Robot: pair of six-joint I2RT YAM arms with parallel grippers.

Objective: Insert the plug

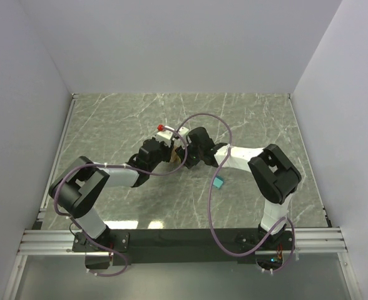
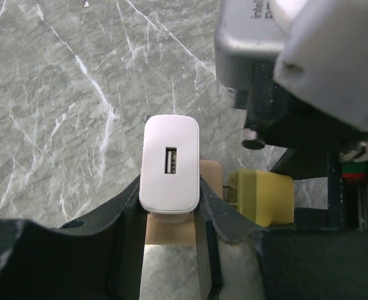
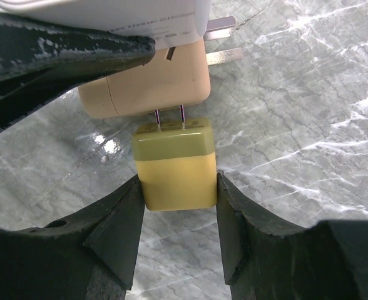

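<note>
Nearest us, at the near edge of the tabletop [image 1: 109,119], both arms fold inward so that their tools meet around the middle. Between the bases and that meeting point a small teal piece [image 1: 218,182] lies alone, just beside the right forearm.

Our right tool [image 3: 178,187] is closed about halfway on the yellow plug [image 3: 174,156], one dark finger on each side, the prongs pointing away from the wrist. The two thin prongs [image 3: 169,117] have their tips in the beige socket block [image 3: 153,87]. A stretch of bare metal shows between plug and block, so we judge the insertion begun but not seated. Our left tool [image 2: 169,194] grips a white charger [image 2: 169,162] by its flanks, its USB port facing the wrist camera. The beige block sits directly under the charger between the same fingers, though we cannot tell how the two are joined.

Farther off, a red cap sits on the white mount of our left wrist.

Next, we think, the right tool must push straight along the prongs while the left tool braces the block. The plug has to stay square so the prongs do not bend.
</note>
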